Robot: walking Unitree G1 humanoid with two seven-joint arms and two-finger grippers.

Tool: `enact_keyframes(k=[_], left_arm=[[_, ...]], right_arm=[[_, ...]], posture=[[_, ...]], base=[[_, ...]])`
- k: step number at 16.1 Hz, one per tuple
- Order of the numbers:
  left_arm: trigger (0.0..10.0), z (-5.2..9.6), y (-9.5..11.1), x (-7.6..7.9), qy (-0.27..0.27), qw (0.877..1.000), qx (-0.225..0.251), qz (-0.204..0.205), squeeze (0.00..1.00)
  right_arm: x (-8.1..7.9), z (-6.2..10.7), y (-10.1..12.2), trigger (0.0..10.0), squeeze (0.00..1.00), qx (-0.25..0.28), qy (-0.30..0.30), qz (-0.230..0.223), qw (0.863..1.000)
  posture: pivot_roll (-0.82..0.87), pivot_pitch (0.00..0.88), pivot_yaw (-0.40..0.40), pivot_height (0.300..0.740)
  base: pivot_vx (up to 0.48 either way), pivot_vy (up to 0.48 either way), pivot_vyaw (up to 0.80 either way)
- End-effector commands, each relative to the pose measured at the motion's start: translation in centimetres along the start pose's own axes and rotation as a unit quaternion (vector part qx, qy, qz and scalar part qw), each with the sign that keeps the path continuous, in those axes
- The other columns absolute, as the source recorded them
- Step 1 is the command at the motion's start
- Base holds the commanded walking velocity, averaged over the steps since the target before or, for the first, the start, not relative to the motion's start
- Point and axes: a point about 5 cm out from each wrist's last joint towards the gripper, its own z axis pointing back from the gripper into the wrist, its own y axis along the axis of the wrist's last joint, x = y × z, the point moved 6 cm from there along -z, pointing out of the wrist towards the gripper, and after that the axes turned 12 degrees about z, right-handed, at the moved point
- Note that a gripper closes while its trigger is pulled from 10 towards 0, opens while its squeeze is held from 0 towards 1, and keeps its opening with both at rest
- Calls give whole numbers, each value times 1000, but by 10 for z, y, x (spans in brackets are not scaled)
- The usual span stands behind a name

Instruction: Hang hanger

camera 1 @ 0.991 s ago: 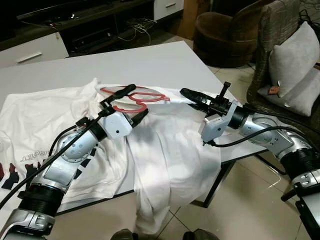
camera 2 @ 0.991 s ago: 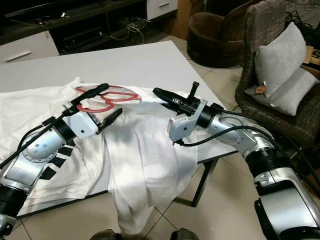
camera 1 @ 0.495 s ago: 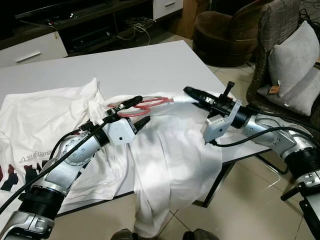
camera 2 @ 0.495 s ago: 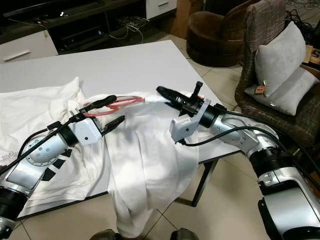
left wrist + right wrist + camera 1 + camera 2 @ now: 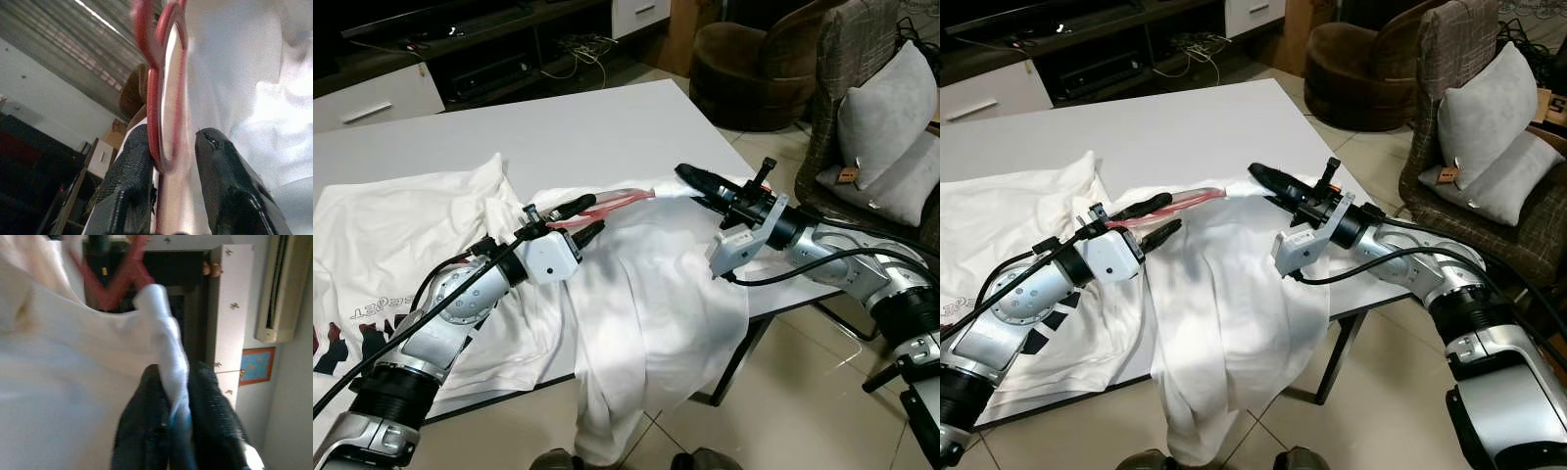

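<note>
While formerly flat, hanger [image 5: 612,202] edge-on.

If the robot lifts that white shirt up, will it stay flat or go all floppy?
Probably floppy: the white shirt already droops over the table edge in folds. It likely bunches too, since the right gripper pinches a crumpled ridge of it. It looks light.

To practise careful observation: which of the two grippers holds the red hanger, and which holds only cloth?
The left gripper holds the red hanger between its fingers; the right gripper pinches only the white shirt.
</note>
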Motion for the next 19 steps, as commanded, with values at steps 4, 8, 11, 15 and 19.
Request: enact_keyframes(k=[4,8,11,15,19], left_arm=[[0,-3,1,-6,13,1000,2,-10,0],[0,-3,-2,-26,77,997,-1,13,0],[0,-3,-6,-33,99,995,-10,19,0],[0,-4,-7,-35,109,994,-11,20,0],[0,-4,-7,-39,120,992,-10,22,0]], right_arm=[[18,-10,-14,10000,1000,-27,-30,-25,999],[10,-9,-34,10000,0,-88,-29,-78,993],[22,-5,-54,10000,0,-137,-68,-119,981],[21,7,-86,10000,0,-223,-79,-171,956],[12,15,-102,10000,0,-280,-87,-218,931]], posture=[[5,0,40,736],[4,0,38,736],[5,0,37,736],[3,0,36,736],[2,0,35,736]], base=[[0,0,0],[0,0,0],[0,0,0],[0,0,0],[0,0,0]])
